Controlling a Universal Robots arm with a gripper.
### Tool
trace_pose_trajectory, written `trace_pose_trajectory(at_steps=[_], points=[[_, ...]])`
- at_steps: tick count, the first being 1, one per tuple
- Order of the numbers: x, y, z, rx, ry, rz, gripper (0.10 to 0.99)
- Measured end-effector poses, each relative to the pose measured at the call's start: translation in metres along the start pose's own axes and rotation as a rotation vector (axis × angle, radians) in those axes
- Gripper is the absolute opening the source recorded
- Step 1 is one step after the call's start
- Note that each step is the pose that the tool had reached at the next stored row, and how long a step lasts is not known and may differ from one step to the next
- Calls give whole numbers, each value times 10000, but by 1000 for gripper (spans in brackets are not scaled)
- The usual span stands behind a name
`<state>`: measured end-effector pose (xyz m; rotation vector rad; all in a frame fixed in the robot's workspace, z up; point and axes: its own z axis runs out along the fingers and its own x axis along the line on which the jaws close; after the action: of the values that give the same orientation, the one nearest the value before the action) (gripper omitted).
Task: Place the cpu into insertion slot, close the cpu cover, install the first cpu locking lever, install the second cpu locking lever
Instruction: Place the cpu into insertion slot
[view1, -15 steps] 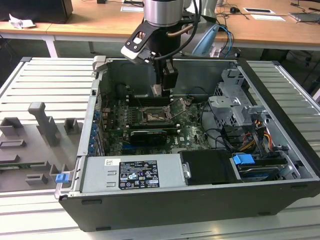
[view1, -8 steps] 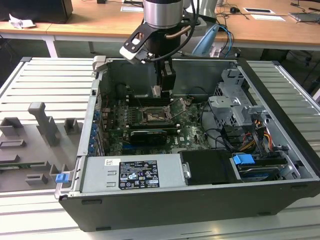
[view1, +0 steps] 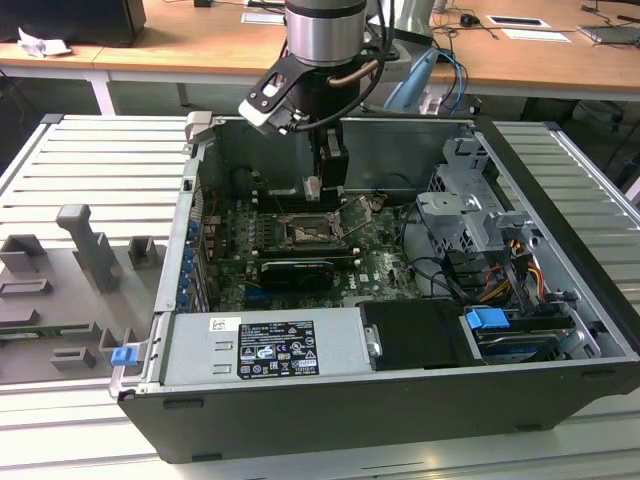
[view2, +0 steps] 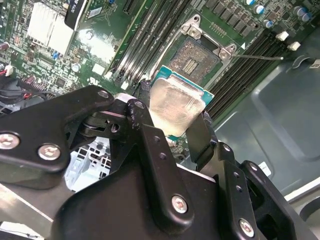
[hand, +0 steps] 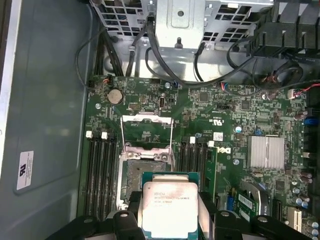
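My gripper (view1: 314, 186) hangs inside the open computer case, shut on the cpu (hand: 169, 209), a flat square chip with a silvery top on a green edge. The black fingers (view2: 201, 134) clamp two opposite sides of the chip. In both wrist views the cpu (view2: 174, 106) hovers just above and slightly to one side of the insertion slot (hand: 141, 176), apart from it. The slot (view2: 194, 56) shows bare contacts. The cpu cover (hand: 146, 116), a thin metal frame, stands flipped open beyond the slot. Two thin wire locking levers (hand: 121, 136) are raised beside the cover.
Memory slots (hand: 100, 170) flank the socket on both sides. A long black expansion card (view1: 292, 270) lies in front of the socket, with a power supply (view1: 265, 345) nearer still. A drive cage (view1: 470, 215) with cables fills the exterior view's right. Grey fixtures (view1: 90, 250) stand outside the case.
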<state>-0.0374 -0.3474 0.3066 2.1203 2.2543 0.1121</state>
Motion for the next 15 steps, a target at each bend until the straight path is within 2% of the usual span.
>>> trace_pose_trajectory(at_steps=[8, 15], points=[[-1, -5, 65, 6, -9, 105, 529], [-1, -9, 110, 0, -45, 536, 529]])
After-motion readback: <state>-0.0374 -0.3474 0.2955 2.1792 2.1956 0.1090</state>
